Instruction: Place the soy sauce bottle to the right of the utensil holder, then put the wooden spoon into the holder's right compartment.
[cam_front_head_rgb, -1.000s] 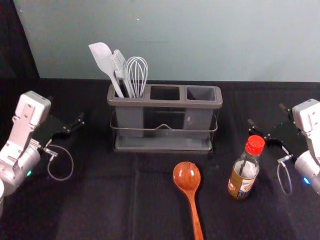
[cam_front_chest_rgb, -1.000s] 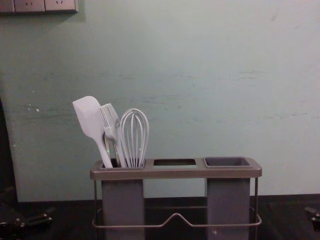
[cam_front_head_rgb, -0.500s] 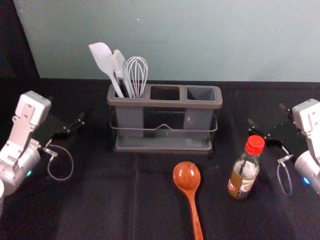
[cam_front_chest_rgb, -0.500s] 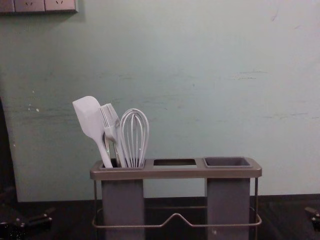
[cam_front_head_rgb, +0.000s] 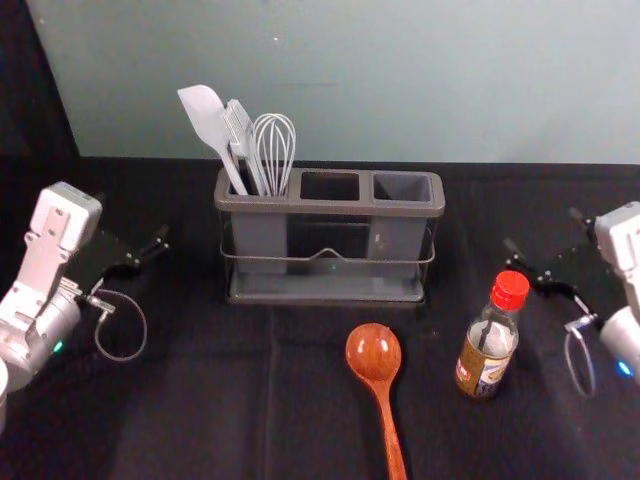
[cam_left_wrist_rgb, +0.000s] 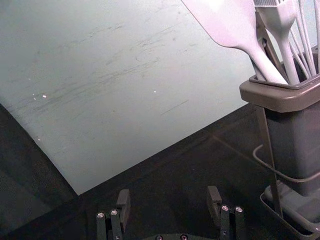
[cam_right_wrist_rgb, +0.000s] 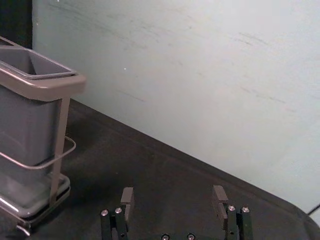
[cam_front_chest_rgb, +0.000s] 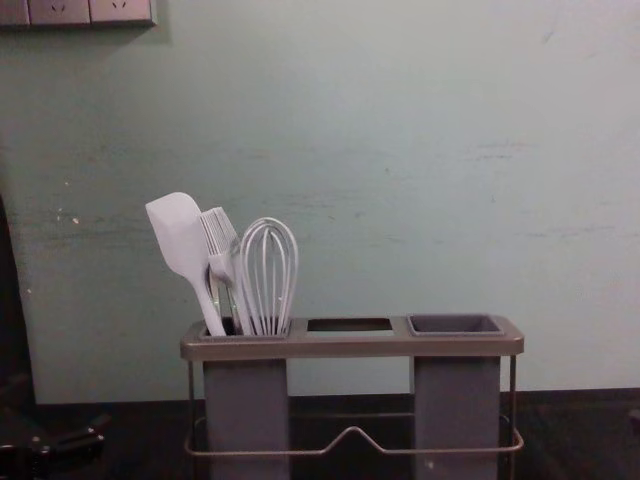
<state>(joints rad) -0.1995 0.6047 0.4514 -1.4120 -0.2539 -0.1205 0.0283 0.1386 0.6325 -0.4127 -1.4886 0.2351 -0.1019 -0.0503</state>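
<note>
My right gripper (cam_front_head_rgb: 543, 232) is open and empty at the right, behind the soy sauce bottle (cam_front_head_rgb: 488, 345), which stands upright with its red cap on. In the right wrist view the right gripper (cam_right_wrist_rgb: 173, 205) has its fingers wide apart. My left gripper (cam_front_head_rgb: 135, 232) is parked open at the left; the left wrist view shows the left gripper (cam_left_wrist_rgb: 168, 205) with nothing between its fingers. The wooden spoon (cam_front_head_rgb: 376, 362) lies in front of the utensil holder (cam_front_head_rgb: 330, 207), bowl toward it. The holder's right compartment (cam_front_head_rgb: 402, 187) is empty.
A white spatula (cam_front_head_rgb: 208, 122), a brush (cam_front_head_rgb: 241, 135) and a whisk (cam_front_head_rgb: 274, 150) stand in the holder's left compartment. Behind the black-covered table (cam_front_head_rgb: 190, 400) rises a pale wall (cam_front_head_rgb: 400, 80).
My right gripper has shifted slightly to the right, away from the holder. The left arm, bottle, spoon and holder have stayed where they were.
</note>
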